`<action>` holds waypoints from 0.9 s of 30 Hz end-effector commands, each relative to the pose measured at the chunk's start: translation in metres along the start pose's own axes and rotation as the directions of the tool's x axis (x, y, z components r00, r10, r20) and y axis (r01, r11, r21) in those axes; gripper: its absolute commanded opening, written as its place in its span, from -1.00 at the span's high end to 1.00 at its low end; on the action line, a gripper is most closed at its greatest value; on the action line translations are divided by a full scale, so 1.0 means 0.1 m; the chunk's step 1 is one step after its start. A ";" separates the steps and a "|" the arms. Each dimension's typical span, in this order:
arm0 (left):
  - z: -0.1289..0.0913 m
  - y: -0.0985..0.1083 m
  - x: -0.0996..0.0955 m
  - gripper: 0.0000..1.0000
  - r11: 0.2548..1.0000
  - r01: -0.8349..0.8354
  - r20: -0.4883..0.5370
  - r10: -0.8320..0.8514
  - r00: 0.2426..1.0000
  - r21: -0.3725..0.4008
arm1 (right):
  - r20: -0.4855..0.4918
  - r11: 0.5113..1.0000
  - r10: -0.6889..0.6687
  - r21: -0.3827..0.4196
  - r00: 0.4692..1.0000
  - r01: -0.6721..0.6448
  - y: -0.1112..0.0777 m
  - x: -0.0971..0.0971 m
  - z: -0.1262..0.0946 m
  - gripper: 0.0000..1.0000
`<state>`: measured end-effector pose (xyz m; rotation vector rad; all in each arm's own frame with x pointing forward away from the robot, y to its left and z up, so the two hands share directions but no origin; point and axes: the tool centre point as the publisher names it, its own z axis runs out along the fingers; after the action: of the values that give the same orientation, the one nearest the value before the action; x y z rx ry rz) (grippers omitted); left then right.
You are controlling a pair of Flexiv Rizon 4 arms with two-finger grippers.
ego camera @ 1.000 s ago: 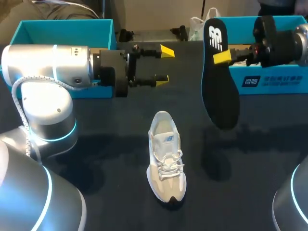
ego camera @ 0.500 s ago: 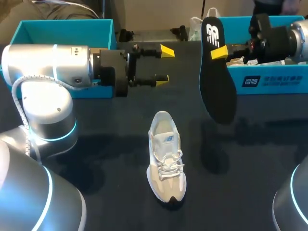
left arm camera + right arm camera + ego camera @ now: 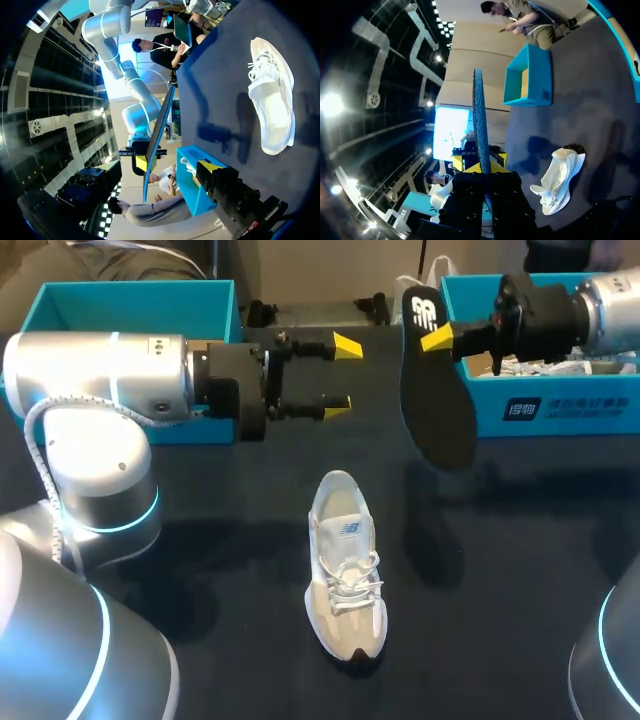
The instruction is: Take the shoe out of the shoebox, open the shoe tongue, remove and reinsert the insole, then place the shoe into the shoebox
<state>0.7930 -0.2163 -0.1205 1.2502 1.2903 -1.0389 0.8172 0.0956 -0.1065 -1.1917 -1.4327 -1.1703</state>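
Right gripper [image 3: 440, 338] is clamped on the heel end of the black insole [image 3: 437, 410], which hangs beside the shoebox [image 3: 560, 412]. Left gripper [image 3: 342, 375] is open and empty. The white sneaker [image 3: 345, 565] lies unheld mid-table. Risk: I expect it to slide or tip if I push the limp insole in unbraced.

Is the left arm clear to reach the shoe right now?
Probably yes: the left gripper is open and empty, the shoe lies alone on the table near it, and the right gripper holds the insole off to the side.
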 end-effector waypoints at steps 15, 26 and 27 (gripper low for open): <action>0.22 0.17 0.09 -1.00 0.998 0.062 0.021 -0.062 0.998 0.002 | 0.013 0.974 0.225 -0.024 0.974 -0.225 0.26 -0.15 0.18 1.00; 0.37 0.24 0.16 -1.00 0.996 0.086 0.027 -0.086 0.996 0.001 | -0.017 0.956 0.271 -0.113 0.962 -0.271 0.30 -0.25 0.20 1.00; 0.38 0.24 0.17 -1.00 0.996 0.093 0.030 -0.093 0.995 0.000 | -0.017 0.956 0.271 -0.113 0.962 -0.271 0.30 -0.25 0.20 1.00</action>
<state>0.8178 -0.2411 -0.1357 1.1894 1.3429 -1.1159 0.8530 0.1141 -0.1311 -1.4040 -1.1741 -1.0613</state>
